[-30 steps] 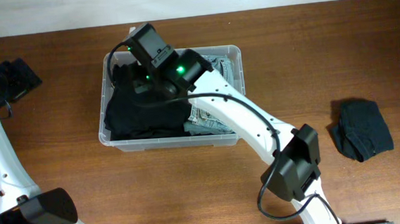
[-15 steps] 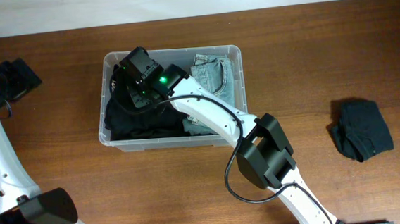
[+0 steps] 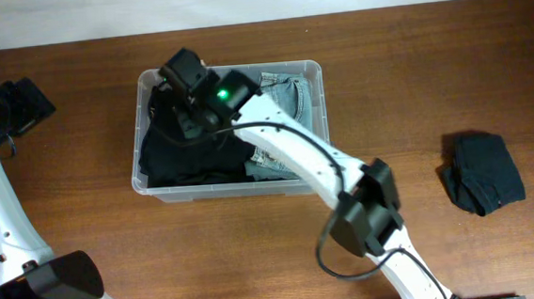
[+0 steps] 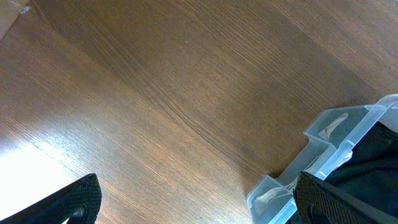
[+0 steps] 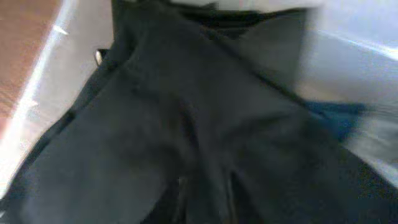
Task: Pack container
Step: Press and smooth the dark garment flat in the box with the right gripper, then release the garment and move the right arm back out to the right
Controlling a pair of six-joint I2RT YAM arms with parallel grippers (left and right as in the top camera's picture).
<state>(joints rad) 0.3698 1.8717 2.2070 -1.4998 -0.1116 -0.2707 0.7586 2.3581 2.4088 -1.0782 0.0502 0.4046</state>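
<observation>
The container point(image 3: 318, 118), a clear plastic bin, stands mid-table. A black garment point(image 3: 183, 155) fills its left part and folded jeans point(image 3: 287, 96) lie at its right. My right gripper point(image 3: 187, 89) reaches into the back left of the bin. In the blurred right wrist view its fingers point(image 5: 205, 202) sit close together, pinching the black garment point(image 5: 161, 124), with the bin wall point(image 5: 37, 93) at the left. My left gripper point(image 4: 193, 199) is open and empty over bare table left of the bin. One bin corner point(image 4: 336, 134) shows in its view.
A second folded dark garment point(image 3: 481, 172) lies on the table at the right. The left arm's gripper point(image 3: 24, 105) hovers near the table's far left edge. The right arm's links cross above the bin's front right.
The right gripper moved left and down into the bin, then slightly back toward the rear wall. The black garment shifted a little. The left arm has not moved.
</observation>
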